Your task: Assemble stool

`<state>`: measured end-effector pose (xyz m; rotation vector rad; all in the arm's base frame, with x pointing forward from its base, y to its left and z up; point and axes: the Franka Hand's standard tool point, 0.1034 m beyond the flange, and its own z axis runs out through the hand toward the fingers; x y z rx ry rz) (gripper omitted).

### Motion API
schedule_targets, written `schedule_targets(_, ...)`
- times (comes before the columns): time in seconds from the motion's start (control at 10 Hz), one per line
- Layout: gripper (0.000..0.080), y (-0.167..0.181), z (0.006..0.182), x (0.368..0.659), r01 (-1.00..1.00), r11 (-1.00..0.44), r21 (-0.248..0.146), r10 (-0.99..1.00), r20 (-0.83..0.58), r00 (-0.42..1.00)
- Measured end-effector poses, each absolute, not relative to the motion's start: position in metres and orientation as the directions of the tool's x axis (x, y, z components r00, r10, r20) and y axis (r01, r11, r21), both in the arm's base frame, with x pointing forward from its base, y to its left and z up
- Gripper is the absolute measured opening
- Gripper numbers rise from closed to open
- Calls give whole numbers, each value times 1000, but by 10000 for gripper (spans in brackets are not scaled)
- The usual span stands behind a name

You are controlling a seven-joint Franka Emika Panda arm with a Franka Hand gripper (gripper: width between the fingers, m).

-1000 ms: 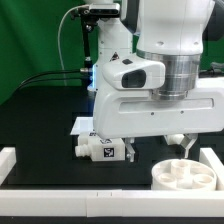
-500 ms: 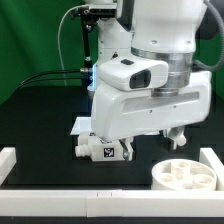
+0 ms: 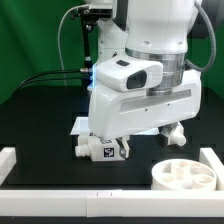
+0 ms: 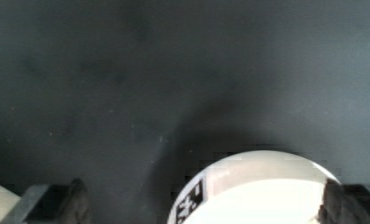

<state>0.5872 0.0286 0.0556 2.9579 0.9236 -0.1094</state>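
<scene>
The round white seat [image 3: 185,175] lies at the exterior view's lower right, hollow side up. In the wrist view its bright rim with a black tag [image 4: 253,190] shows between my dark fingers [image 4: 57,200]. My gripper [image 3: 172,131] hangs a little above the seat with its jaws wide apart, holding nothing; in the wrist view the gripper [image 4: 203,205] is over the seat's edge. White block legs with tags [image 3: 104,149] lie together on the black table, left of the gripper and partly hidden by the arm.
White border rails run along the front [image 3: 100,205], the left [image 3: 8,162] and the right [image 3: 213,160]. The marker board [image 3: 79,125] peeks out behind the legs. A camera stand and cables [image 3: 75,50] stand at the back.
The arm has shifted a little to the exterior view's left, keeping the gripper at the same height. The seat and legs have not moved.
</scene>
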Motion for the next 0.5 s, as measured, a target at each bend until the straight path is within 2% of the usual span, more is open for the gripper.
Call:
schedule_targets(0.2,648,28,57,584,566,-824,15,564,-80,822)
schedule_targets(0.4,648,42,78,554,484,-875,7,482,-84,872)
schedule_targets(0.5,648,48,81,554,489,-872,8,487,-80,870)
